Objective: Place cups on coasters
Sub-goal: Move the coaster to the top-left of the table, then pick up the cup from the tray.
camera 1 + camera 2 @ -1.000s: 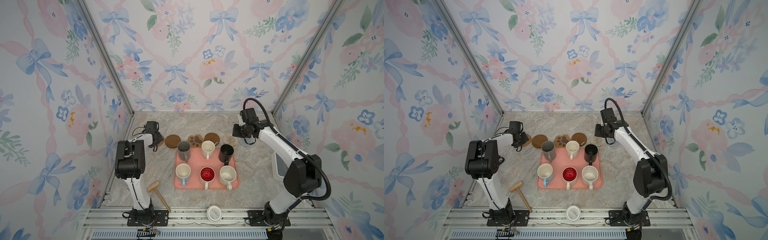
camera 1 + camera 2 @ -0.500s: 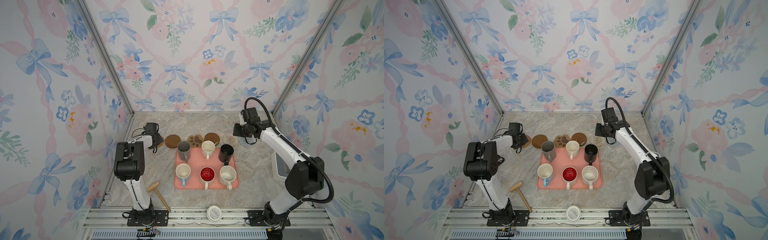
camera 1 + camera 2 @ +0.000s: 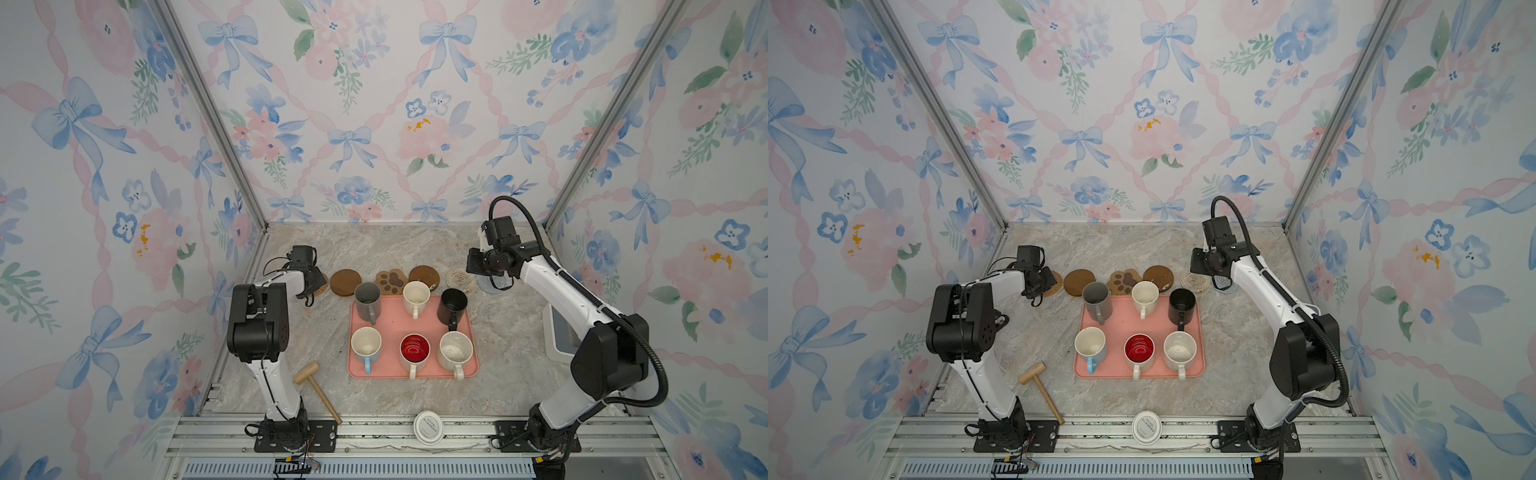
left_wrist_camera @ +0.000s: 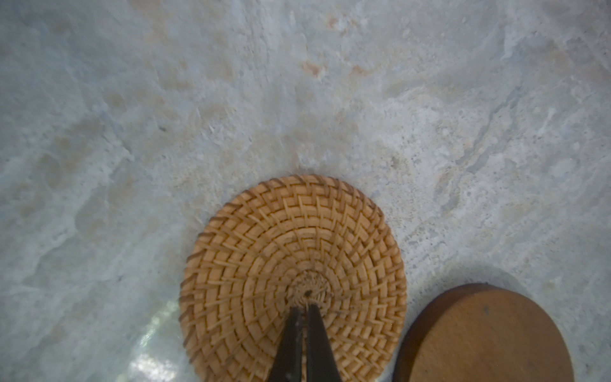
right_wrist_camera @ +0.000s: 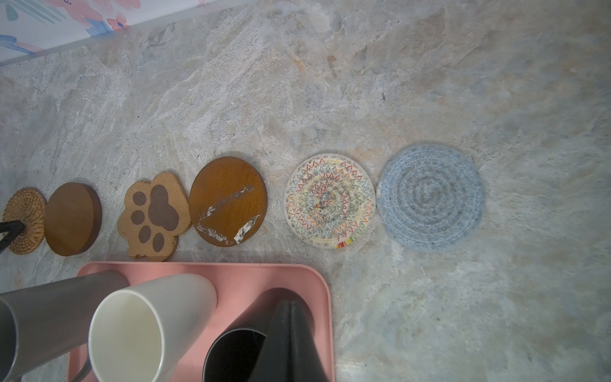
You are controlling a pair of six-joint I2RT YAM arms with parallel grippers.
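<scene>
Six cups stand on the pink tray (image 3: 392,324): grey (image 3: 368,301), cream (image 3: 417,297) and black (image 3: 453,305) behind; blue-handled (image 3: 365,347), red-inside (image 3: 414,351) and speckled (image 3: 456,351) in front. Behind the tray lie the coasters: rattan (image 4: 291,251), wooden round (image 3: 345,282), paw (image 3: 390,280), a second wooden round (image 3: 424,276), cream woven (image 3: 461,281), grey-blue (image 3: 494,284). My left gripper (image 4: 305,306) is shut, tips resting on the rattan coaster's centre. My right gripper (image 5: 289,302) is shut and empty, above the tray's back right corner by the black cup (image 5: 231,354).
A wooden mallet (image 3: 316,388) lies near the left arm's base. A white printed lid (image 3: 428,427) sits on the front rail. A grey-white box (image 3: 559,332) stands at the right wall. Wallpapered walls close in the back and both sides.
Both arms have shifted only very slightly. Cups and coasters stay where they were, and both grippers remain shut.
</scene>
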